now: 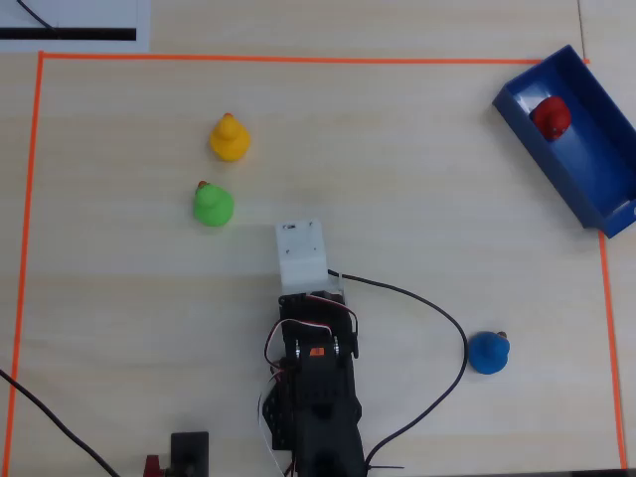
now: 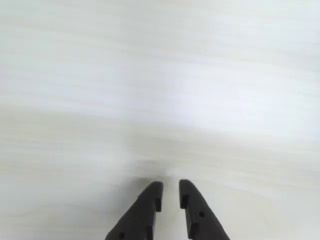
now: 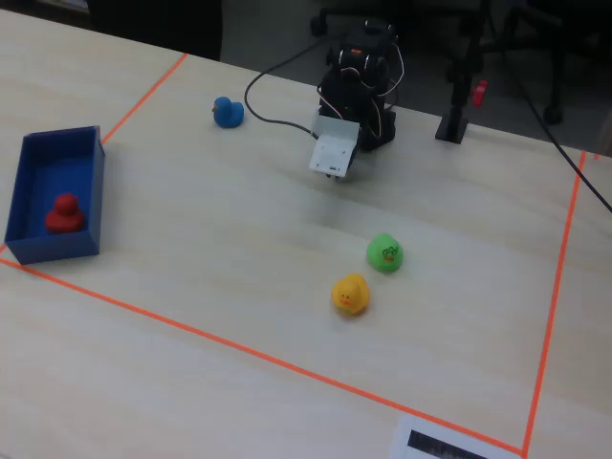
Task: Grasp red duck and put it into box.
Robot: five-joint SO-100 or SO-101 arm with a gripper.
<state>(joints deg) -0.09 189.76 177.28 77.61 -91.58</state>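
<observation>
The red duck (image 1: 551, 116) sits inside the dark blue box (image 1: 588, 157) at the far right corner of the overhead view. In the fixed view the duck (image 3: 65, 212) and the box (image 3: 59, 159) are at the left. My arm is folded back near its base, far from the box. My gripper (image 2: 170, 186) hangs over bare table; its jaws are nearly together with a narrow gap and hold nothing. In the overhead view a white wrist mount (image 1: 301, 253) hides the gripper.
A yellow duck (image 1: 229, 138) and a green duck (image 1: 213, 204) stand left of the arm. A small blue duck (image 1: 487, 352) stands to its right beside a black cable (image 1: 442, 323). Orange tape (image 1: 298, 59) borders the work area.
</observation>
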